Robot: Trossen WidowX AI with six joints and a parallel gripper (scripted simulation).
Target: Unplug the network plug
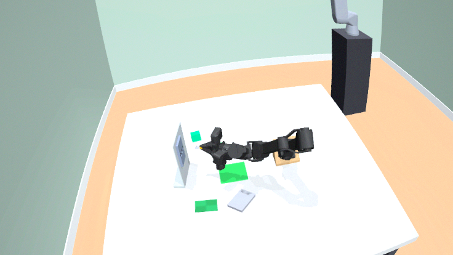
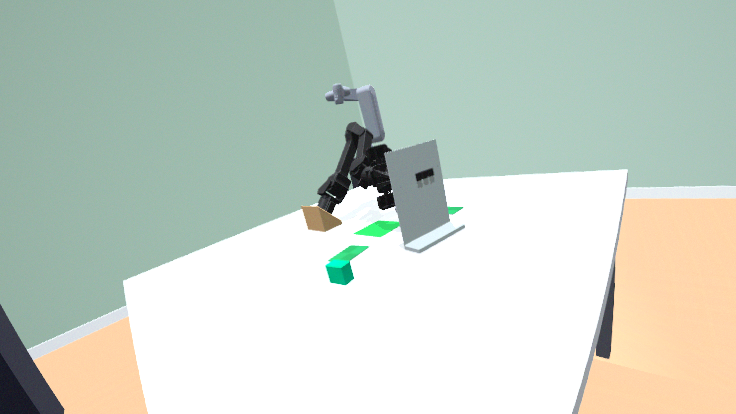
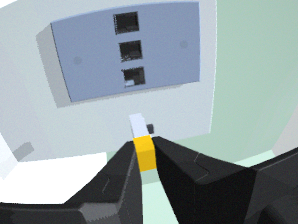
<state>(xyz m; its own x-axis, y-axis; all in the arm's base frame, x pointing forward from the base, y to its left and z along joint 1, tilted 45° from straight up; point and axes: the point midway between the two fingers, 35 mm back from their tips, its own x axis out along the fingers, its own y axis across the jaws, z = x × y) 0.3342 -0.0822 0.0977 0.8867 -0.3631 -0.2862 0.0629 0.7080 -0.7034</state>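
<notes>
My gripper point(image 1: 201, 147) point(image 3: 144, 147) is shut on the network plug point(image 1: 197, 148) point(image 3: 137, 124), which has a pale front end and a yellow rear part between the fingertips. The plug is out of the socket and points at the upright panel point(image 1: 184, 177) point(image 2: 419, 205) point(image 3: 100, 125), with a gap between them. The blue socket plate point(image 3: 90, 45) has three dark openings, none with a plug in it. The largest green patch point(image 1: 233, 172) point(image 2: 378, 228) lies flat on the table; which patch is the marked square I cannot tell. The exterior view hides the fingertips behind the panel.
A smaller green patch point(image 1: 206, 205) point(image 2: 455, 210) and a grey flat block point(image 1: 241, 200) lie on the table. Another green patch point(image 2: 348, 252) lies beside a teal cube point(image 1: 196, 136) point(image 2: 339, 272). A wooden wedge point(image 1: 286, 159) point(image 2: 319, 219) is near the arm's base.
</notes>
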